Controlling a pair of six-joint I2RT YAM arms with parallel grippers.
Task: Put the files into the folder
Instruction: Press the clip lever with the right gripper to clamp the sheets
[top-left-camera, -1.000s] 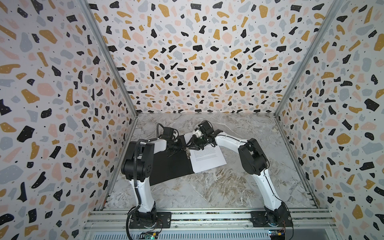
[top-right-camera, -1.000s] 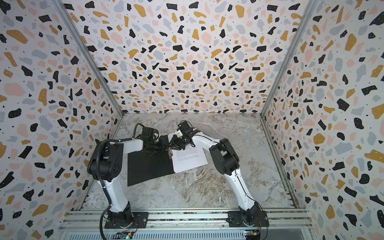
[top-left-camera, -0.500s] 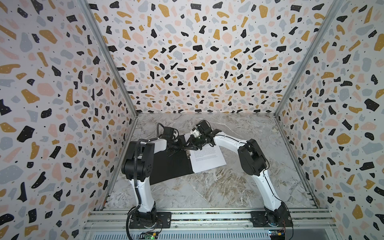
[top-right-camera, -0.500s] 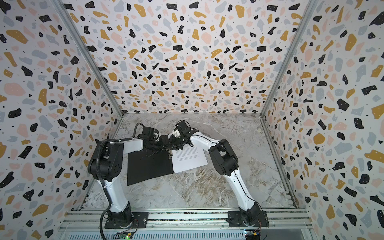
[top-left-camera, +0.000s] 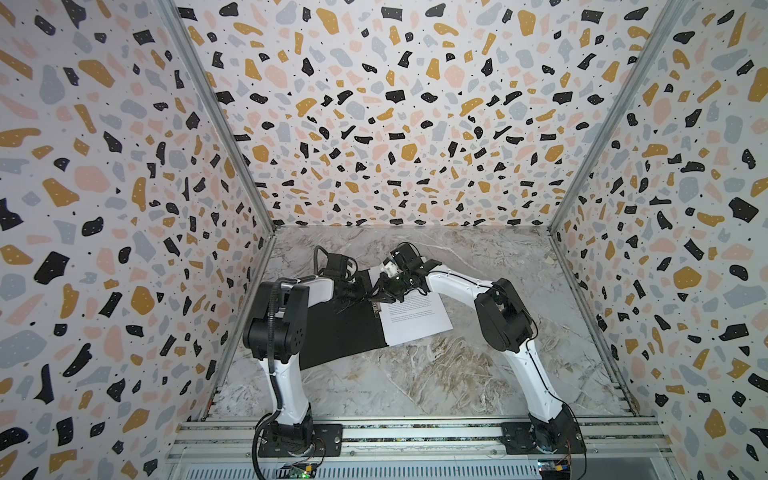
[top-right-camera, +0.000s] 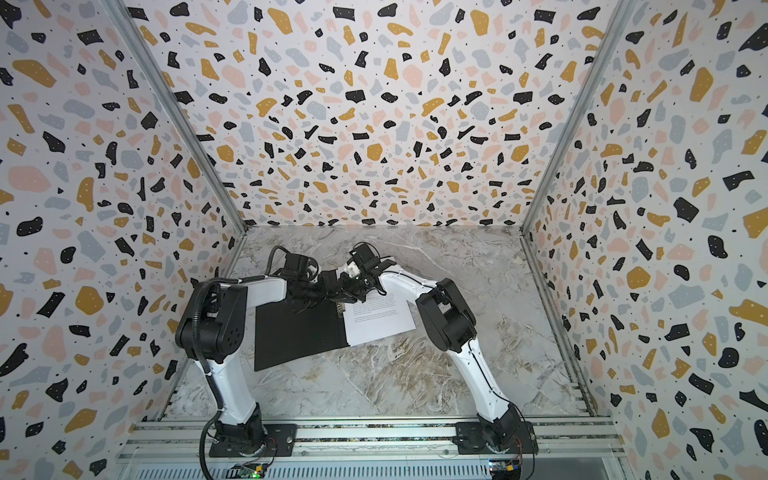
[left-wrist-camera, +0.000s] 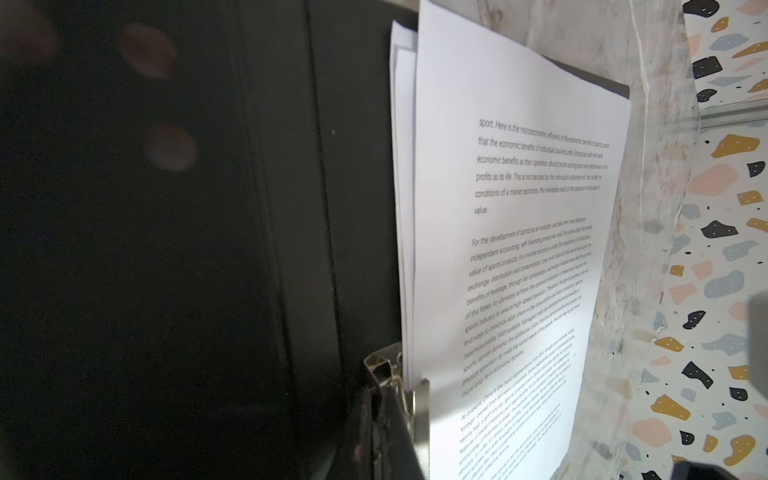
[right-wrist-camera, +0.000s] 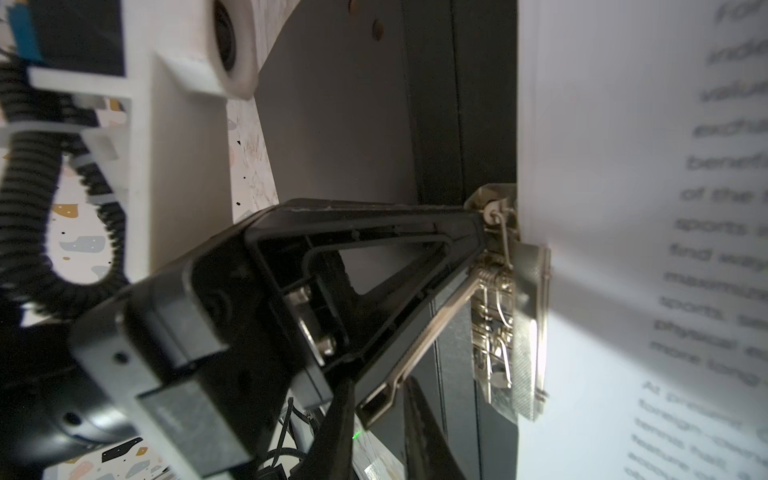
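The folder (top-left-camera: 340, 328) (top-right-camera: 299, 328) lies open on the marble table, its black inside up. The files (top-left-camera: 415, 320) (top-right-camera: 378, 320), white sheets with printed text on top, lie stacked on its right half. A metal clip (left-wrist-camera: 419, 415) (right-wrist-camera: 523, 332) at the spine sits on their edge. My left gripper (top-left-camera: 368, 296) (left-wrist-camera: 382, 440) (right-wrist-camera: 478, 222) is shut, its tip at the clip's base. My right gripper (top-left-camera: 380, 293) (right-wrist-camera: 378, 424) stands narrowly open, one finger on each side of the end of the clip's raised lever (right-wrist-camera: 428, 336). A thin gap shows on one side.
Terrazzo-patterned walls (top-left-camera: 395, 124) close in the table on three sides, and a metal rail (top-left-camera: 415, 432) with both arm bases runs along the front. The left arm's white camera mount (right-wrist-camera: 187, 62) hangs close to my right wrist. Bare marble (top-left-camera: 415, 374) lies in front of the folder.
The right gripper's jaws have narrowed around the lever and it has edged slightly toward the left gripper. The left arm, folder and sheets have stayed put.
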